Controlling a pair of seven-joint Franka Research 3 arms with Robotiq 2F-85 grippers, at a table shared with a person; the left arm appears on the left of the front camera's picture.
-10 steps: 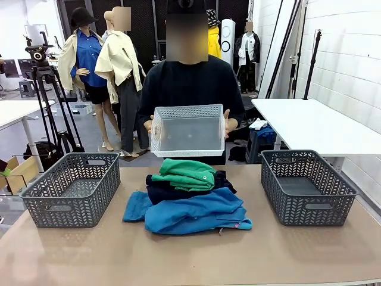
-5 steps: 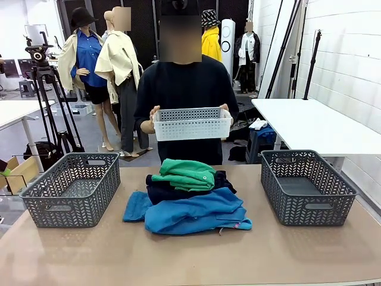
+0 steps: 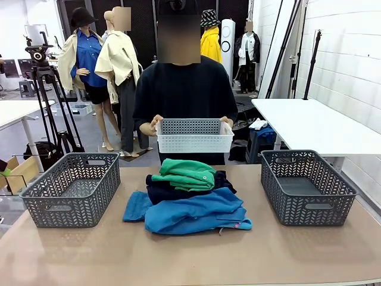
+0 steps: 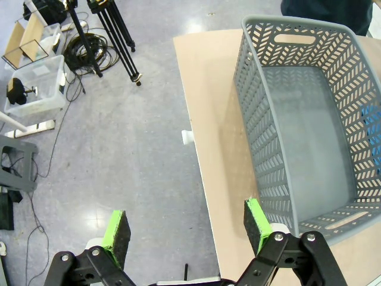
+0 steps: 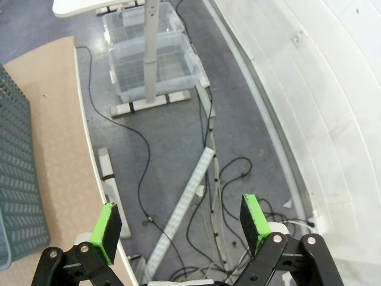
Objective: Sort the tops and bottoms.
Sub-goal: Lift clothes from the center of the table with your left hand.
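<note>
The tops and bottoms lie in one pile at the table's middle. A bright green top (image 3: 184, 173) sits on a dark navy top (image 3: 162, 192). In front of them lie the blue bottoms (image 3: 193, 215), with a small pink tag (image 3: 236, 225) at the front right corner and a blue flap (image 3: 136, 206) sticking out left. My left gripper (image 4: 184, 220) is open over the table's edge and the floor, beside a grey basket (image 4: 262, 149). My right gripper (image 5: 178, 214) is open above the floor, past the table's end. Neither holds anything.
A person at the far side holds a white basket (image 3: 195, 143) level in both hands above the table's far edge. Grey baskets stand left (image 3: 59, 208) and right (image 3: 306, 208) of the pile. In the right wrist view, a grey basket (image 5: 18, 179) sits at the left edge, with cables and clear bins on the floor.
The person has lowered the white basket from chest height and turned it from tipped toward me to level. The clothes and both grippers have not moved.
</note>
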